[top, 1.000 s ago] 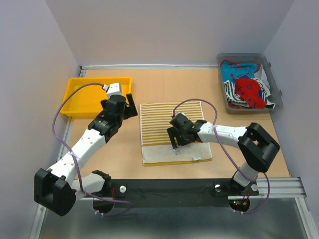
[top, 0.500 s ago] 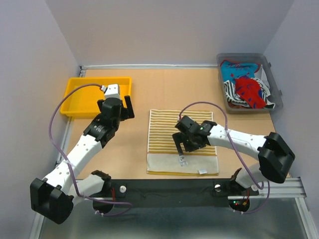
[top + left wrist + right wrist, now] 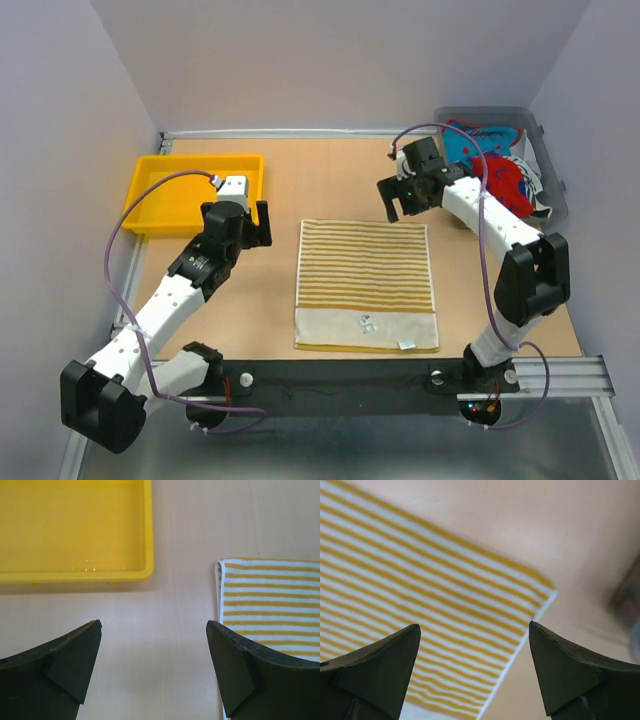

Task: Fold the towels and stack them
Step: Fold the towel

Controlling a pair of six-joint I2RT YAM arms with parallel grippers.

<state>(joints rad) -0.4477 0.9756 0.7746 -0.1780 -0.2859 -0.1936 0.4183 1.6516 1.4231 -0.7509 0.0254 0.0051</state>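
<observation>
The right gripper (image 3: 400, 208) has left the striped towel (image 3: 365, 280) (now shifted rightward) for the far-right corner.

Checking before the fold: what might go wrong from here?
The left gripper hangs open over bare table beside the far left corner of the striped towel; closing there may catch only the edge, or nothing. The right gripper, open near the far right corner, is close to the grey bin and might clip it. Uneven grabs would skew the fold.
</observation>
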